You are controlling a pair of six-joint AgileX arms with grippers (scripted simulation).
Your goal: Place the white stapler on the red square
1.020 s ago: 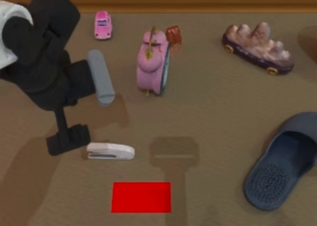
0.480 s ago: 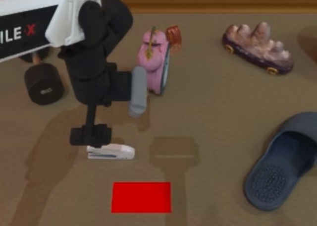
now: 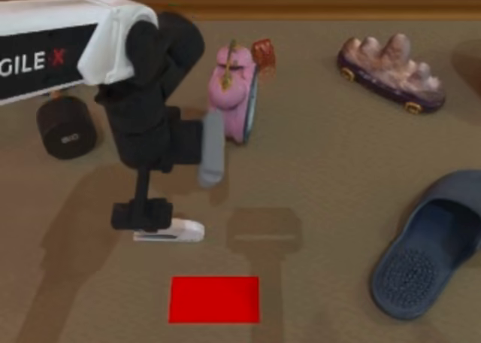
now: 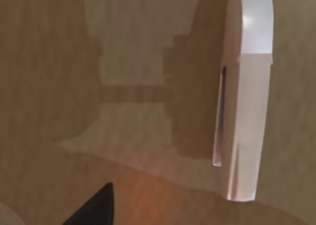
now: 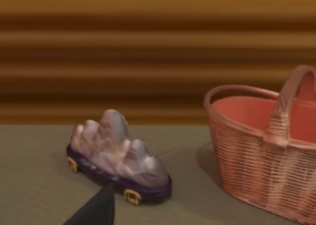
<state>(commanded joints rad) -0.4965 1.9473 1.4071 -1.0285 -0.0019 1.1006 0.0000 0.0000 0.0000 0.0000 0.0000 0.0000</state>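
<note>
Top view: our left gripper (image 3: 143, 213) hangs over the white stapler's (image 3: 174, 231) left end, lined up to grab; can't tell its opening. Stapler lies just up-left of the red square (image 3: 214, 299).

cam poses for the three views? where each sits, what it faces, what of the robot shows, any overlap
Top: above the table, looking down; left arm, left gripper over the white stapler, red square nearby.
Left wrist: on the left arm, facing down at the white stapler; one dark fingertip shows.
Right wrist: faces the rock-topped cart and basket; one fingertip.
Shared: stapler in top and left wrist; cart in top and right wrist.
</note>
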